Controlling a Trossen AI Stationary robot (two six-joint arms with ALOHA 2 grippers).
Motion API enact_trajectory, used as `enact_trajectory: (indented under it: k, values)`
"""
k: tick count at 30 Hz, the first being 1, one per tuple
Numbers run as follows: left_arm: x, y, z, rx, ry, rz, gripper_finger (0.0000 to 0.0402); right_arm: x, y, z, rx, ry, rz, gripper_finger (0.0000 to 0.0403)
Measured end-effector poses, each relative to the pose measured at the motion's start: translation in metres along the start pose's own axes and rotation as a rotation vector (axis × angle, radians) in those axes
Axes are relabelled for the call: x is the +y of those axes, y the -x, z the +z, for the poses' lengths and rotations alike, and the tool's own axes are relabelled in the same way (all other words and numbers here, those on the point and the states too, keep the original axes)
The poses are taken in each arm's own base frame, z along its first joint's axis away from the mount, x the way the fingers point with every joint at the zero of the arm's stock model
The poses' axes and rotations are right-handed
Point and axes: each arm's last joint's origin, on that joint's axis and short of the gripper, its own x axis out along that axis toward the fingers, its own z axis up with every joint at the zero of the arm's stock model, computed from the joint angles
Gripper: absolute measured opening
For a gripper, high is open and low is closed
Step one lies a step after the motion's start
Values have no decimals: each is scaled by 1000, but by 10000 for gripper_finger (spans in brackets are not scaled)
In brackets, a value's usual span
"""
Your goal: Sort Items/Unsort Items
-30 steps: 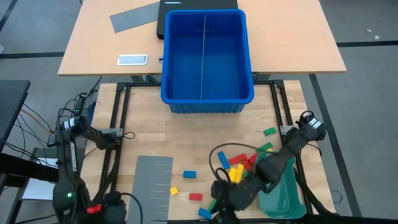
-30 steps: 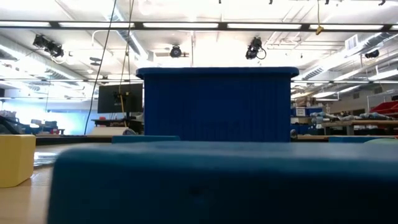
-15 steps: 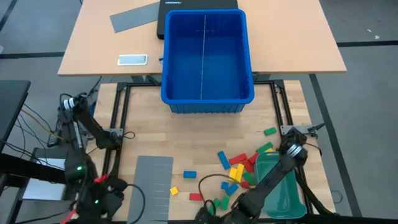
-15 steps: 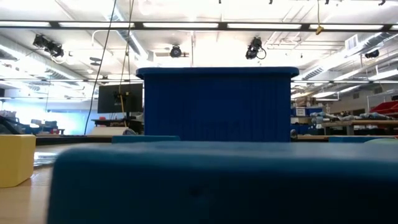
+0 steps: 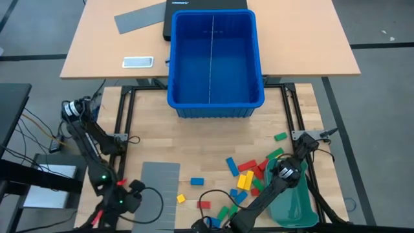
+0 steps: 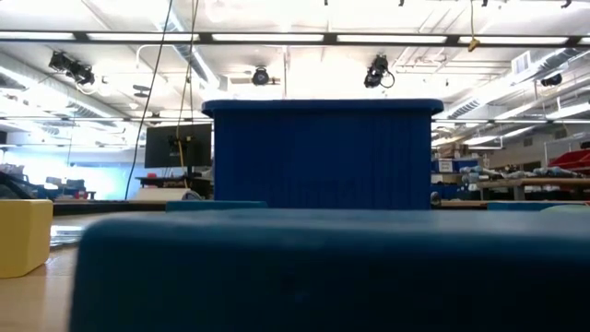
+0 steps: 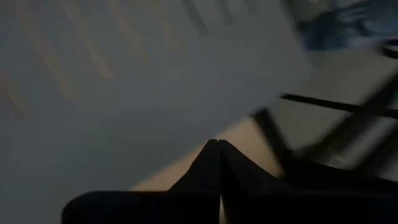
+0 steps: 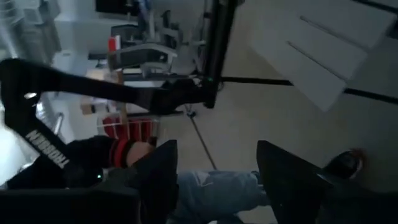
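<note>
The items, small red, yellow, green and blue blocks [image 5: 249, 178], lie scattered on the wooden table right of centre. A blue one [image 5: 197, 182], a yellow one [image 5: 181, 199] and a red one [image 5: 203, 204] lie apart, further left. My left gripper [image 7: 217, 148] is shut, over the left edge of the grey slotted sheet [image 5: 160, 194], and also shows in the high view [image 5: 134, 191]. My right gripper [image 8: 214, 158] is open and holds nothing. It sits at the table's near edge [image 5: 210, 225] and points out into the room.
A big blue bin [image 5: 215, 58] stands at the far middle. The teal tray [image 5: 292, 197] lies at the near right under my right arm. In the low view a blue block [image 6: 323, 272] fills the foreground and a yellow block [image 6: 23, 238] sits at the left. A person's leg [image 8: 211, 193] shows beyond the table.
My right gripper has drawn back from over the block pile toward the table's near edge, sinking and rolling as it went; the blocks it covered now show. My left gripper has come down and moved forward, along the grey sheet.
</note>
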Motion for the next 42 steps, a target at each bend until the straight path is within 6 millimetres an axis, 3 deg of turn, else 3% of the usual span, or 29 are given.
enact_trajectory:
  k: [5,10,16,21,32,42]
  values:
    - [8,-11,0,-101,34,-28,0,-12,-4,6,-17,-46,-84,242]
    - [2,-15,4,-169,49,-190,0,-13,-7,15,1,-124,-115,242]
    - [-12,-32,-12,-14,-6,-271,0,-15,-7,13,66,-149,-156,241]
    - [-11,-54,-21,61,39,-192,0,-17,-7,14,70,-148,-168,237]
    - [-2,-80,-28,102,49,-61,0,-14,-7,12,101,-182,-147,236]
    - [7,-85,-18,56,81,-61,0,-17,0,-6,119,-257,-171,236]
